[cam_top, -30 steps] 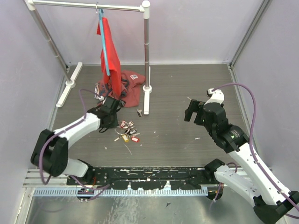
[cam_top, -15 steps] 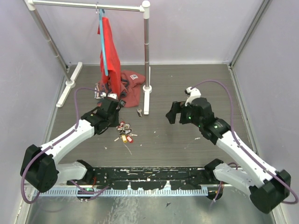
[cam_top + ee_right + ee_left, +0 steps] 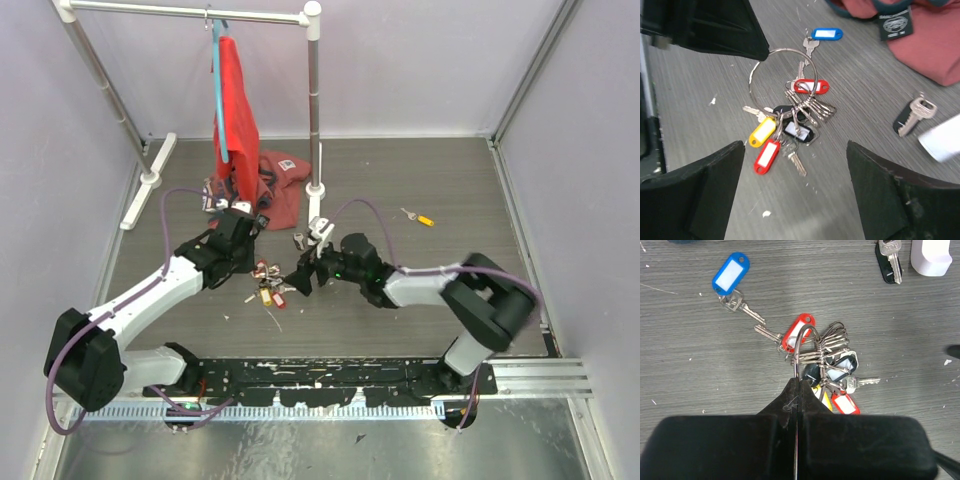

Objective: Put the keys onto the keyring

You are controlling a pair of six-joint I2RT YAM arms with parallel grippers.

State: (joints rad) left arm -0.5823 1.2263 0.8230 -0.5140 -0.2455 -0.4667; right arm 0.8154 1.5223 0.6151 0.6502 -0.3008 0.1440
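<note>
Left wrist view: left gripper is pinching the keyring between fully closed fingers, holding it upright over the table. A bunch of keys with red, yellow and black tags is hanging on the ring and resting on the table. Blue-tagged key is lying just beyond the ring. Black-headed key is lying farther off, beside the white rack foot. Right wrist view: right gripper is hovering above the bunch, fingers spread wide, gripping nothing.
</note>
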